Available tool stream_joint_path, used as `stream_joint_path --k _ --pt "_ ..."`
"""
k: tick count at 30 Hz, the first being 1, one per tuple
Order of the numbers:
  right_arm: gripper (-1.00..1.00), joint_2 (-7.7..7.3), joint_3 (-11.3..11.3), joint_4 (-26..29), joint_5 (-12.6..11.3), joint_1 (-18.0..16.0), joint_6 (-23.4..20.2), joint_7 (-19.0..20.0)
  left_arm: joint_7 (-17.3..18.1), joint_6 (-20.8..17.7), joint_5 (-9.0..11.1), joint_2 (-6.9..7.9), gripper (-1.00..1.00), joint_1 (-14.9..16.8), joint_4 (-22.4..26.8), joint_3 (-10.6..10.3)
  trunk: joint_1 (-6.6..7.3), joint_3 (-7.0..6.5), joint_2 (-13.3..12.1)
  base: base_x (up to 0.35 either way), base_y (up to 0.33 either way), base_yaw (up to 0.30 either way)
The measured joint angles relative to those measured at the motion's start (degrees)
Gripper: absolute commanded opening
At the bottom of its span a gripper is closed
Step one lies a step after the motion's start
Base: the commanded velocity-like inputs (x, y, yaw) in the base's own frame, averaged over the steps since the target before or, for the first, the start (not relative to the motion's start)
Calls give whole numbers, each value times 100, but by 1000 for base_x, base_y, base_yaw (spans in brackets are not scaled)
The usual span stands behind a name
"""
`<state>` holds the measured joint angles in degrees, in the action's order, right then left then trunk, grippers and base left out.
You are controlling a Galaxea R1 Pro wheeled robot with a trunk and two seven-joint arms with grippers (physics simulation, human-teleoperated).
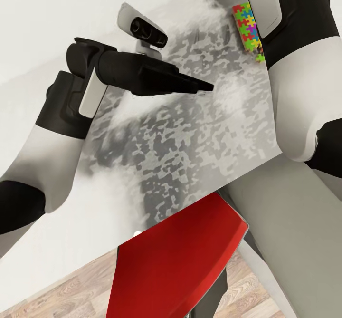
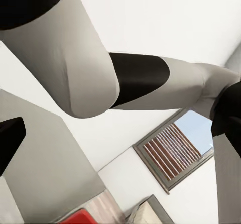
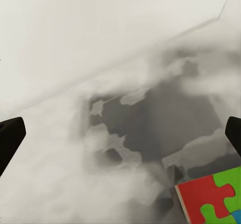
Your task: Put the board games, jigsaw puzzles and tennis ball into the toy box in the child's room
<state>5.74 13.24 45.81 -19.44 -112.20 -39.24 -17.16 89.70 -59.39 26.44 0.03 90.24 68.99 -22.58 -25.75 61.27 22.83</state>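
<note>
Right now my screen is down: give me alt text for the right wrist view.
A corner of a jigsaw puzzle, red and green pieces, lies on the mottled grey-white table. Both dark fingertips of the right gripper sit wide apart at the picture's edges, holding nothing. White wall beyond.

The table (image 1: 190, 137) top looked matt, mottled grey-white; the chair (image 1: 175, 261) smooth satin red; the floor (image 1: 61, 294) pale wood planks.
</note>
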Motion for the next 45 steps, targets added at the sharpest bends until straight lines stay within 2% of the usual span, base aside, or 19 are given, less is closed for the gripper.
stream_joint_path --k 8,17,34,45 --pt "100 -9 -7 38 -1 0 -17 38 6 0 -9 -55 100 202 -254 -32 0 0 0 0 0 0" --pt "100 -18 -11 55 2 0 -31 62 6 0 -9 -38 100 346 -331 -67 0 0 0 0 0 0" --pt "100 -29 3 44 32 0 -12 61 6 0 -9 -39 100 402 -339 -95 0 1 0 0 0 11" --pt "100 -274 -30 30 -21 -1 -14 70 5 0 -9 -60 100 402 -338 -103 0 57 -1 0 0 172"
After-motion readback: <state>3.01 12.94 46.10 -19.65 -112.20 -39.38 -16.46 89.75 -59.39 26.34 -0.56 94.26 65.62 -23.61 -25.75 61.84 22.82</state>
